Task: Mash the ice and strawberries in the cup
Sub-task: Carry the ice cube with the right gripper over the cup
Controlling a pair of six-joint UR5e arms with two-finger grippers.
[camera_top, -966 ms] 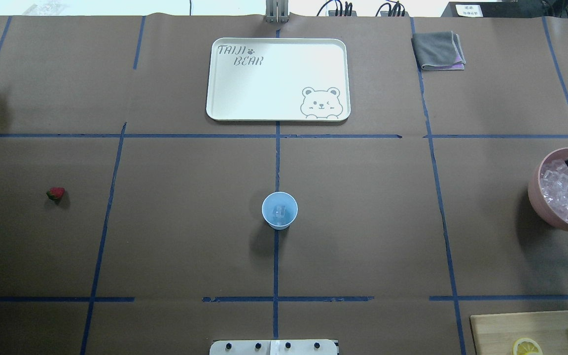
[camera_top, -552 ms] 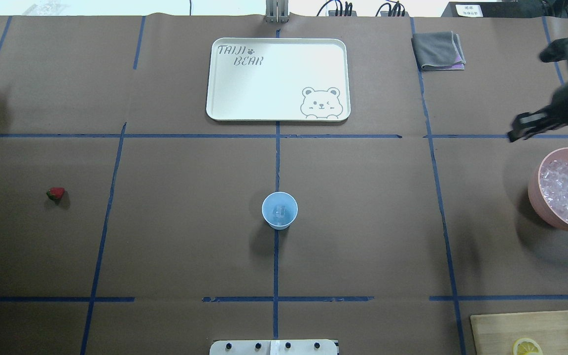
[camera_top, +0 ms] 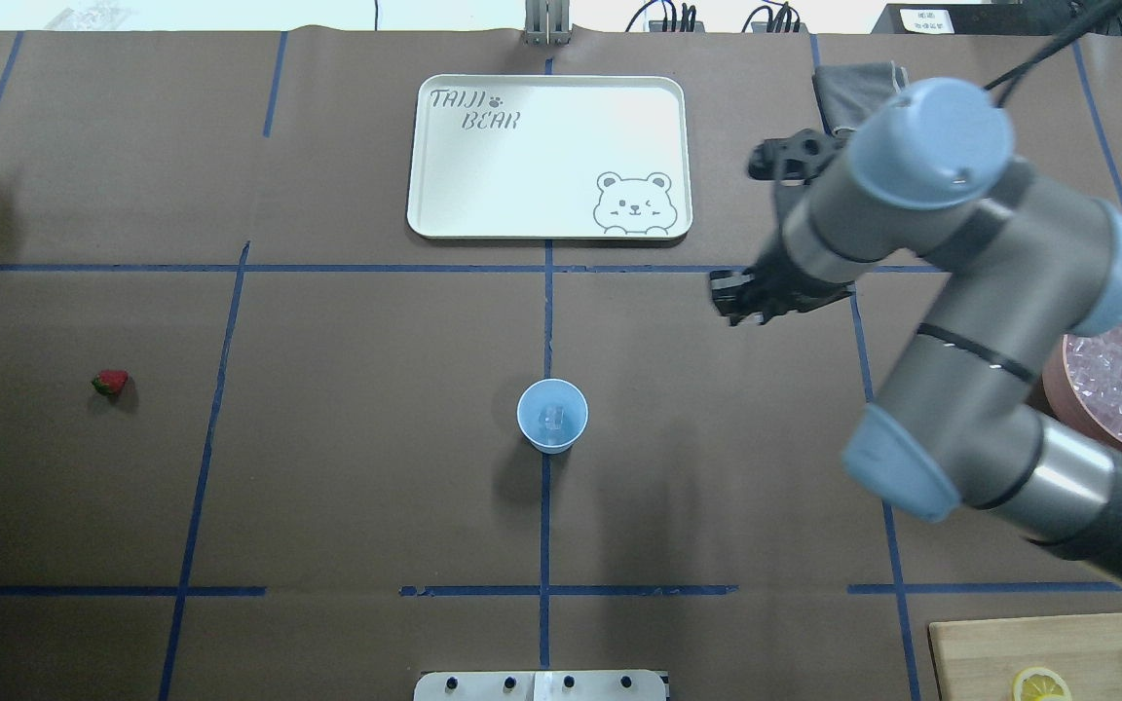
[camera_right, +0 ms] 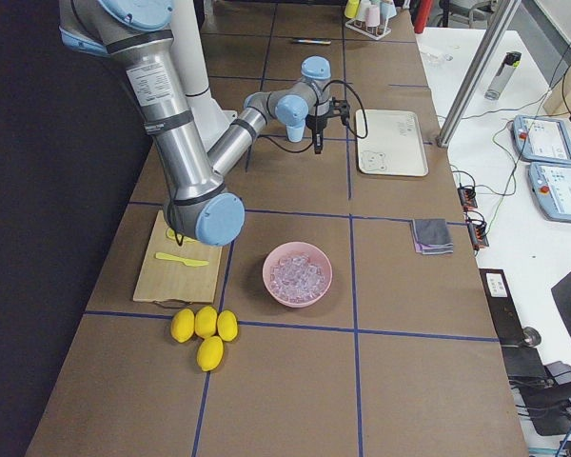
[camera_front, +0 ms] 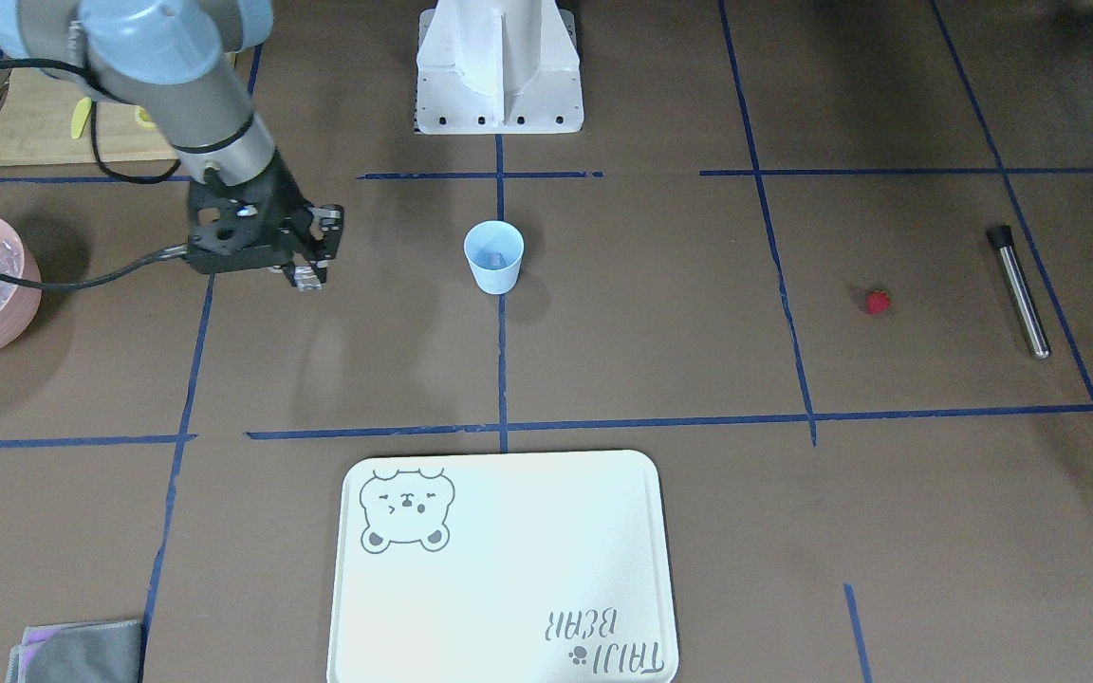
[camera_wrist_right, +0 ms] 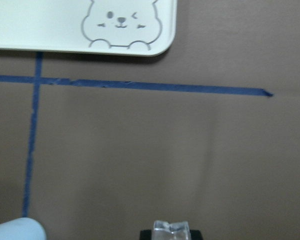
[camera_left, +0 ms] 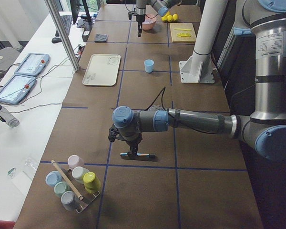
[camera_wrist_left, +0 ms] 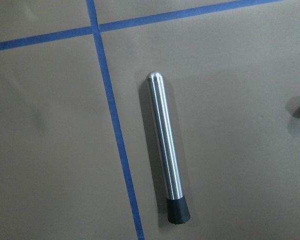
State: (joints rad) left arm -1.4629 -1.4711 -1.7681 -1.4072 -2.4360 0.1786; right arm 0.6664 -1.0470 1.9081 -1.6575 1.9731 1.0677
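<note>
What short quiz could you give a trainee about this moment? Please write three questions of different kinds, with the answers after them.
1. True or false: the strawberry already lies in the cup.
2. What does the right gripper hold? A) a lemon slice B) an ice cube C) a grey cloth
3. Fill in: the steel muddler lies on the robot's ____ side of the table.
Key: 1 false, it lies on the table, apart from the cup. 2 B. 3 left.
</note>
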